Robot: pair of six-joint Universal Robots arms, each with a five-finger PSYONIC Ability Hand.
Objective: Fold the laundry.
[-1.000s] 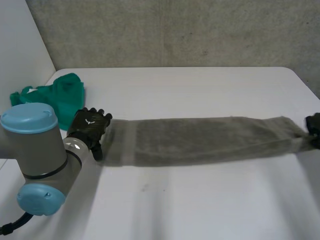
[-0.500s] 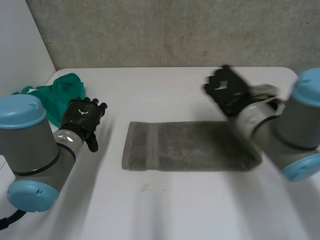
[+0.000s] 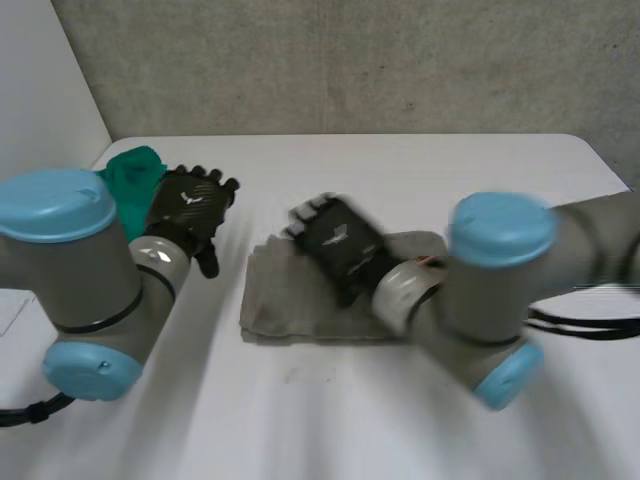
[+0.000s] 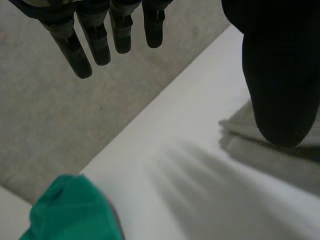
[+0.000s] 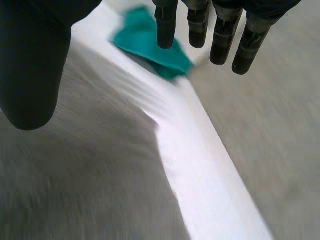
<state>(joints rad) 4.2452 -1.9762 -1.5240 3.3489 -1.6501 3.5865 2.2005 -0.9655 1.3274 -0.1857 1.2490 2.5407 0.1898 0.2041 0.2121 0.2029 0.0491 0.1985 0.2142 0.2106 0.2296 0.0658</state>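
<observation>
A grey towel (image 3: 285, 300) lies folded short on the white table (image 3: 330, 420), at its middle. My right hand (image 3: 338, 245) hovers over the towel's left half, palm down, fingers straight and holding nothing. In the right wrist view the fingers (image 5: 200, 22) are spread above the towel (image 5: 75, 175), apart from it. My left hand (image 3: 190, 205) is raised left of the towel, open and off it. In the left wrist view its fingers (image 4: 100, 37) are straight, and the towel's corner (image 4: 280, 162) lies beyond the thumb.
A green cloth (image 3: 130, 180) is bunched at the table's far left corner, behind the left hand; it also lies past the fingertips as the green cloth (image 5: 150, 45) and under the palm side as the green cloth (image 4: 70, 210). A grey wall (image 3: 350, 60) backs the table.
The right hand brought the towel's right end across to the left, folding the long towel short, then opened. The left hand let go of the left end and lifted back.
</observation>
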